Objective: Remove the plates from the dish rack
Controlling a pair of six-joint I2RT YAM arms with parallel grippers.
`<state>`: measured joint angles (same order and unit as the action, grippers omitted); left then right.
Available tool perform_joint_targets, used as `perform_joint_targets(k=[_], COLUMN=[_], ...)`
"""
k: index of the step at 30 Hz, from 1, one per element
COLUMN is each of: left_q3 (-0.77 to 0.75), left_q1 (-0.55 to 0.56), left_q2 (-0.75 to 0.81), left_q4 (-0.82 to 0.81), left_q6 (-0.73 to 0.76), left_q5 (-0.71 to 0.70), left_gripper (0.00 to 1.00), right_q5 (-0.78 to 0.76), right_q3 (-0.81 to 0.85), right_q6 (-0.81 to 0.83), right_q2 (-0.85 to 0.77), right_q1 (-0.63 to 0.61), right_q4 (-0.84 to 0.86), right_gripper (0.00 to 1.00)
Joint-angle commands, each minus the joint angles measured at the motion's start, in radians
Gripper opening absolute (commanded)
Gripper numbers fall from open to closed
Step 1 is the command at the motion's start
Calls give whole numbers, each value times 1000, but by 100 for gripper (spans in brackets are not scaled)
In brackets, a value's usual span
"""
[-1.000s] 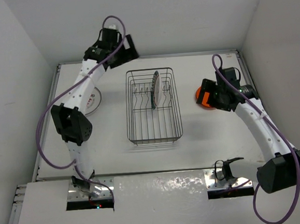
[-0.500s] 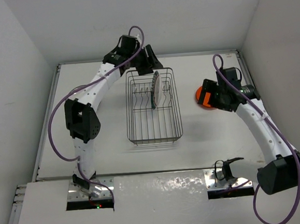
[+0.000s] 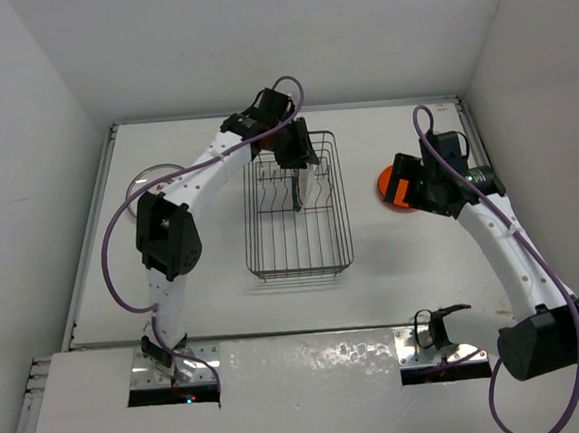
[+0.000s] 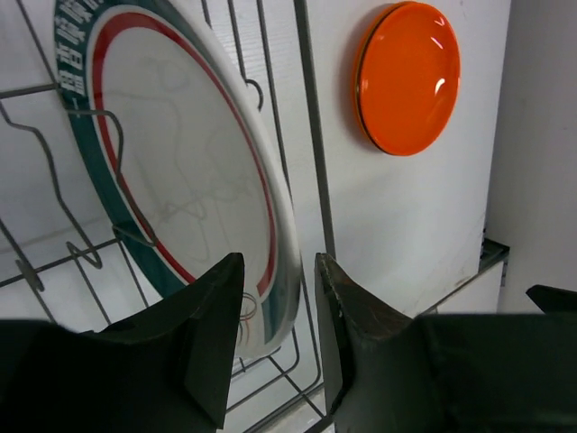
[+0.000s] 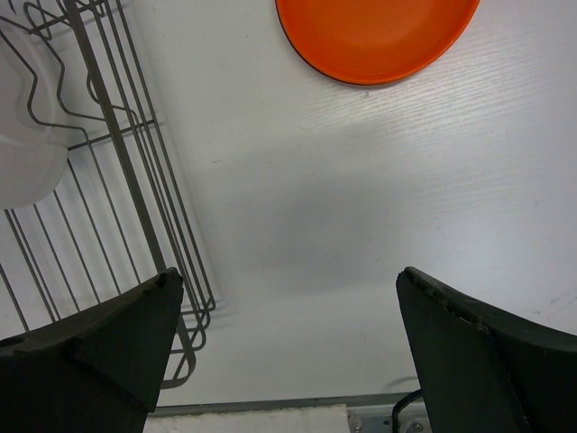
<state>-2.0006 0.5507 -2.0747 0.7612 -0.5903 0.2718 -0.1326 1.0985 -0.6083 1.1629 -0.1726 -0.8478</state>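
Grasping step: the left gripper (image 4: 279, 262) straddles the rim of the patterned plate (image 4: 189, 180) at the rack's (image 4: 313, 144) twelve-o'clock end, jaws close-set, though whether they pinch I cannot tell. The right gripper (image 5: 288, 352) gapes empty. Next probably calls for a firm pinch, then a straight lift out.

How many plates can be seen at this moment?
3: a white plate upright in the dish rack, an orange plate right of the rack, a pale plate left of it, partly behind the left arm. Others may be stacked beneath.
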Motion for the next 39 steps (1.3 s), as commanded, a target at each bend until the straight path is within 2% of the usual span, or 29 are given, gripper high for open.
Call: perform_joint_targets(k=[1, 3, 5, 8, 13, 18, 23, 26, 29, 30, 33, 39], left_q3=[-17, -17, -23, -50, -150, -271, -244, -227, -245, -251, -271, -162], left_q1=[2, 0, 2, 3, 3, -18, -99, -164, -231, -245, -287, -411], left_q2=[18, 15, 10, 21, 50, 83, 171, 200, 209, 208, 194, 130], left_q4=[16, 18, 21, 30, 58, 64, -8, 7, 97, 128, 245, 335], left_q6=[23, 26, 26, 24, 21, -3, -8, 29, 89, 104, 153, 178], left_q5=[-51, -54, -45, -48, -48, -22, 18, -49, -210, -333, -565, -690], left_gripper=[34, 31, 14, 7, 0, 0, 0, 0, 0, 0, 0, 0], right_q5=[-21, -19, -19, -25, -30, -35, -35, -30, -22, -19, -18, -6], right_q3=[20, 21, 21, 18, 17, 27, 31, 29, 26, 26, 23, 3], right_q6=[2, 2, 1, 2, 2, 5, 7, 7, 5, 5, 12, 12], right_q2=[-26, -28, -29, -34, -40, -40, -40, -40, -42, -40, -42, -42], right_q1=[1, 1, 1, 1, 1, 1, 1, -1, -1, 1, -1, 1], right_q4=[6, 6, 4, -2, -7, -14, -22, -19, -14, -13, -11, 1], right_gripper=[99, 99, 99, 99, 99, 99, 99, 99, 99, 99, 99, 99])
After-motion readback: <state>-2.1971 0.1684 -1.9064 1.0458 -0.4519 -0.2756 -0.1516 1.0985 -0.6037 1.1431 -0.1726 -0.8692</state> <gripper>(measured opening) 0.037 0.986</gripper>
